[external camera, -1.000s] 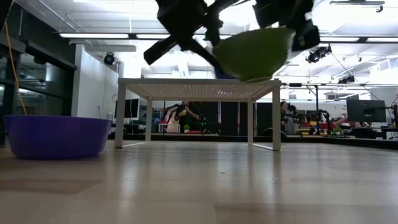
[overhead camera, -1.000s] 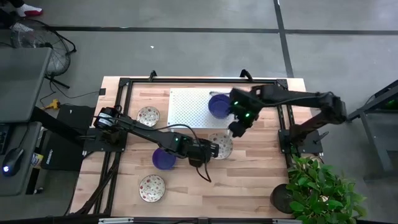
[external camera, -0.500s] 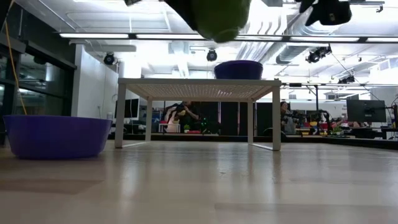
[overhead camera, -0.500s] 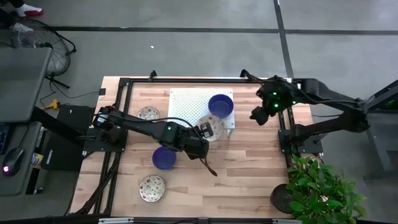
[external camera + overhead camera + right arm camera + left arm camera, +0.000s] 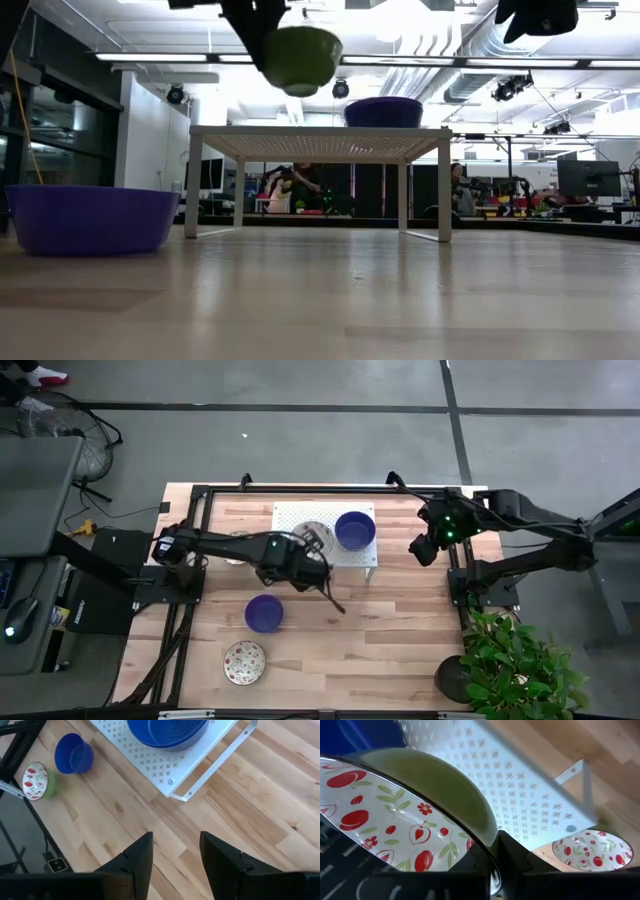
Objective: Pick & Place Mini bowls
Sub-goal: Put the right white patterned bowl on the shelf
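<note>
My left gripper (image 5: 308, 556) is shut on a mini bowl (image 5: 303, 55), green outside and white with red fruit inside (image 5: 395, 820), held in the air over the white perforated rack (image 5: 295, 520). A blue mini bowl (image 5: 354, 530) stands on the rack's right part. On the table stand another blue bowl (image 5: 264, 613) and patterned bowls (image 5: 244, 662) (image 5: 592, 851). My right gripper (image 5: 172, 857) hangs open, holding nothing, off the rack's right end. My left gripper pinches the patterned bowl's rim (image 5: 487, 851), one finger inside the bowl and one on its green outer wall (image 5: 470, 810). The bowl is lifted clear above the rack, its opening roughly upward.
The rack (image 5: 320, 140) stands on legs at the table's far middle, with bare perforated surface left of the blue bowl (image 5: 383, 111). A dark frame (image 5: 200, 500) runs around the table. A potted plant (image 5: 515, 660) stands off the near right corner.
My left gripper has risen and carried the patterned bowl from over the table's middle toward the far edge and left, above the rack, rolling its wrist so the bowl turns more level. My right gripper has drawn back from the rack toward the table's right edge.
</note>
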{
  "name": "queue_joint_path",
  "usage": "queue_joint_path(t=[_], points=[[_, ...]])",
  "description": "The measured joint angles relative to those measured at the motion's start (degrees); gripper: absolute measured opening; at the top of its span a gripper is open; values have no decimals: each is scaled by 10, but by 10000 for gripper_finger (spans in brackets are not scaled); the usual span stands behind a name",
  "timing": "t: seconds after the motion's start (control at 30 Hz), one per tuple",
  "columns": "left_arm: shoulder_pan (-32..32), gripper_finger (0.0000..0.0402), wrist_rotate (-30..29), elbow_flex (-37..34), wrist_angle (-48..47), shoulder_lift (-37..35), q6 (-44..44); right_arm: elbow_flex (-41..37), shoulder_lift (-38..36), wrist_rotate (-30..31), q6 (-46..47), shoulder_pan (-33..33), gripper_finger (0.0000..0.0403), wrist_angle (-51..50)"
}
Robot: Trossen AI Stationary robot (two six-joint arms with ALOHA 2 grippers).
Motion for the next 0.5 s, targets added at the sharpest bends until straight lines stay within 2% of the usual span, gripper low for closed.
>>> queue_joint_path(t=[0.23,0.33,0.5], points=[[56,5,15,-16,-12,-2,-14,0,0,13,10,14,149,2],[73,5,11,-47,-15,-20,-12,0,0,20,13,19,149,2],[91,5,31,-123,39,-48,7,0,0,20,15,20,149,2]])
